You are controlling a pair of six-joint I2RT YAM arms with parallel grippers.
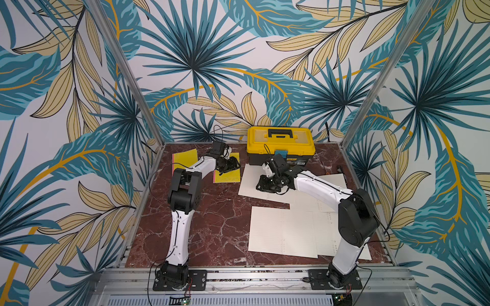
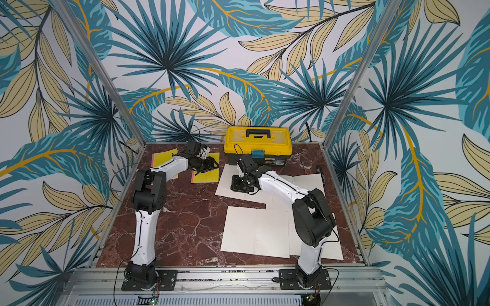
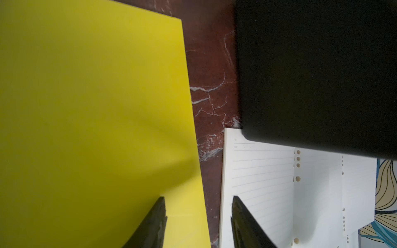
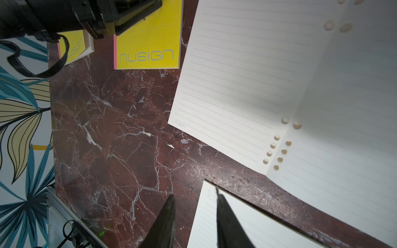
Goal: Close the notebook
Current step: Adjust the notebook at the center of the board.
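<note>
Nearest, an open notebook (image 1: pixel 281 233) is lying flat on the table (image 1: pixel 212 225). Right claw (image 4: pixel 194 196) is hovering over a second open notebook (image 1: pixel 248 186) farther back, jaws apart, gripping nothing. Left claw (image 3: pixel 198 198) is hanging open above the closed yellow notebook (image 1: pixel 229 178) nearer the toolbox.

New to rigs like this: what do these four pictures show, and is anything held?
Two robot arms stand at a marble table's front edge. Two pictures look down from overhead; two come from cameras on the arms' wrists. At the back sits a yellow toolbox. Beside it lie a closed yellow notebook and a second yellow notebook. A far open notebook and a near open notebook show lined pages. The left end effector is over the closed yellow notebook, the right end effector over the far open notebook. Both are open, holding nothing.
</note>
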